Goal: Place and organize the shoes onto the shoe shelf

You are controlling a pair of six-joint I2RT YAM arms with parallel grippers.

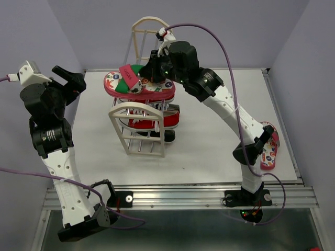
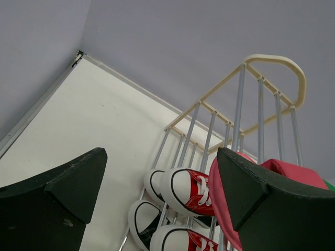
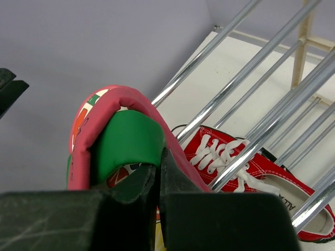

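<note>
The shoe shelf (image 1: 140,112) stands mid-table. Red sneakers (image 1: 157,121) and black sneakers (image 1: 168,136) sit on its lower tiers. A pink-red flip-flop (image 1: 112,83) with a green strap lies across the top tier. My right gripper (image 1: 148,70) is shut on it; the right wrist view shows the jaws (image 3: 158,167) pinching it by the green strap (image 3: 125,141), above the rods (image 3: 246,68) and a red sneaker (image 3: 225,151). My left gripper (image 1: 73,81) is open and empty, left of the shelf. Its wrist view (image 2: 162,183) shows the sneakers' toes (image 2: 191,191) and the flip-flop's edge (image 2: 220,204).
The second flip-flop (image 1: 269,149) lies on the table at the right edge, partly behind my right arm. The white table (image 1: 209,151) has a metal rail along the near edge and grey walls close on three sides.
</note>
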